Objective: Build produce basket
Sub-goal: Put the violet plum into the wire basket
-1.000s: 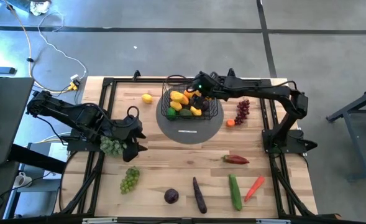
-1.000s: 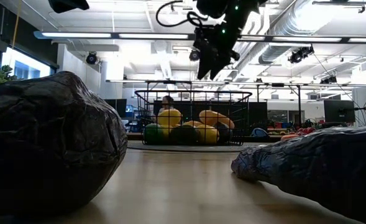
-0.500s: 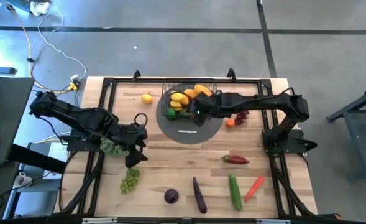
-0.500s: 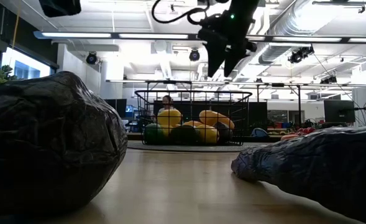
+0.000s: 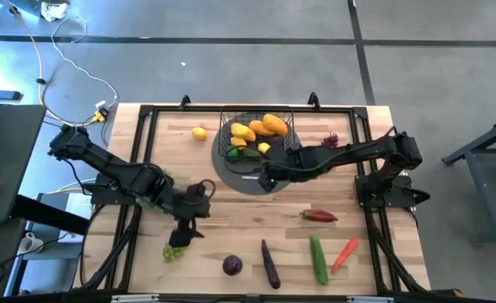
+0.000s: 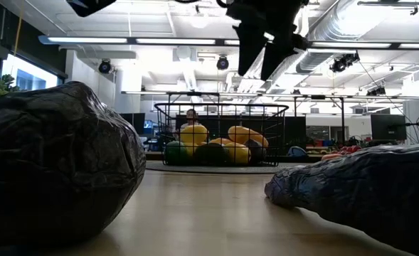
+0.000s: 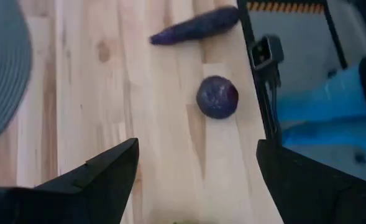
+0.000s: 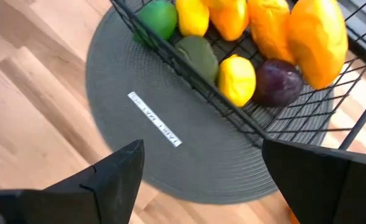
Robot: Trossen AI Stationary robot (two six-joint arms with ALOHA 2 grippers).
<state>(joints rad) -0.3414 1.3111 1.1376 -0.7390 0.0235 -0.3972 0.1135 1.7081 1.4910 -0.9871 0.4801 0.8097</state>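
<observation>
The black wire basket [image 5: 257, 133] stands on a round grey disc [image 5: 252, 183] at the table's far middle. It holds yellow, orange, green and dark purple produce [image 8: 236, 79]. My right gripper [image 5: 267, 177] is open and empty above the disc's near part, just in front of the basket [image 8: 170, 43]. My left gripper [image 5: 190, 227] is open and empty above the table, next to a bunch of green grapes [image 5: 173, 250]. Its wrist view shows a round purple fruit [image 7: 217, 97] and an aubergine [image 7: 195, 28] lying on the wood ahead.
Loose on the table lie a lemon [image 5: 199, 133], purple grapes [image 5: 332, 140], a red pepper [image 5: 319, 216], a cucumber [image 5: 317, 259], an orange carrot-like piece [image 5: 344, 252], the aubergine [image 5: 269, 265] and the purple fruit [image 5: 232, 266]. A black frame [image 5: 146, 109] rims the table.
My right gripper has drawn back from above the basket toward the table's near edge and now hangs over the grey disc. My left gripper has gone toward the near edge and to the right, from near the leafy green piece to beside the green grape bunch.
</observation>
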